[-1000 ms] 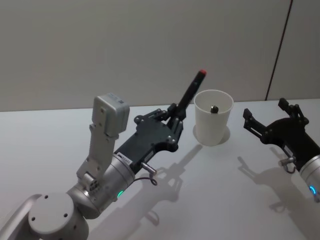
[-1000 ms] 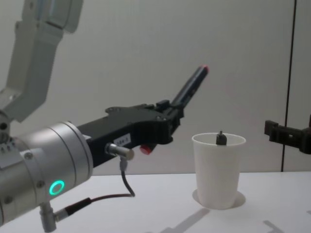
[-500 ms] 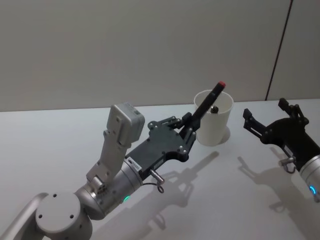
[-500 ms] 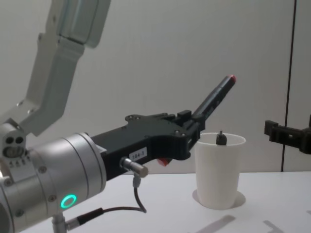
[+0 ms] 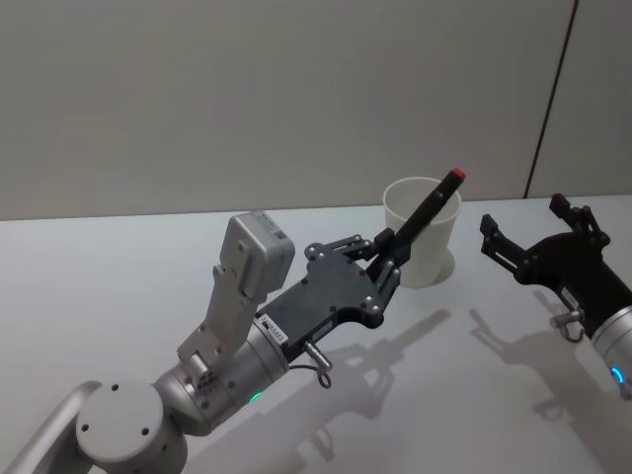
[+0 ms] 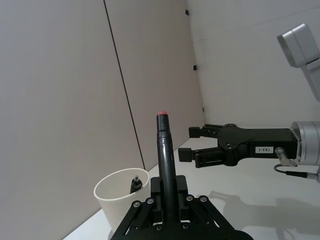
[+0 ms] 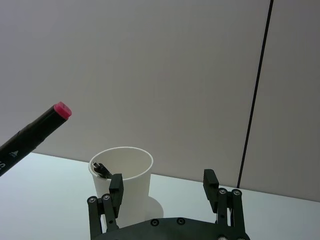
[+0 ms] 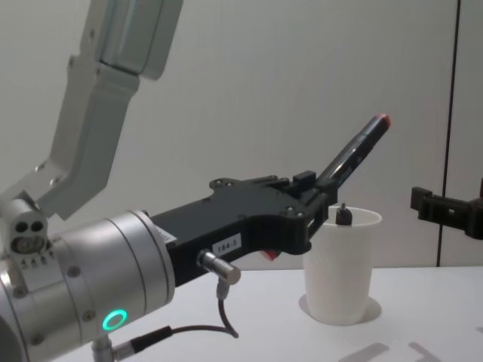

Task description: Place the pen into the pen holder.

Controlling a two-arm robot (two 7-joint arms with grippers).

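Left gripper (image 5: 388, 247): matte black, silver screws (image 6: 136, 204) at finger links, white label (image 8: 225, 245) on body. Behind it: silver round wrist (image 8: 98, 279) w/ green LED ring (image 8: 113, 320), thin dark cable (image 8: 189, 329) off a metal plug (image 8: 219, 265). Right gripper (image 5: 521, 213): same black build, blue LED (image 5: 617, 375) behind.

Black-barrelled pen (image 5: 427, 212) with a red end cap, tilted with the red end uppermost and above the cup's rim, its middle clamped in the jaws of the left gripper (image 5: 388, 249). The pen holder (image 5: 439, 247), a white tapered paper cup, stands upright on the surface (image 5: 118, 276), with a small dark object (image 7: 100, 169) inside.
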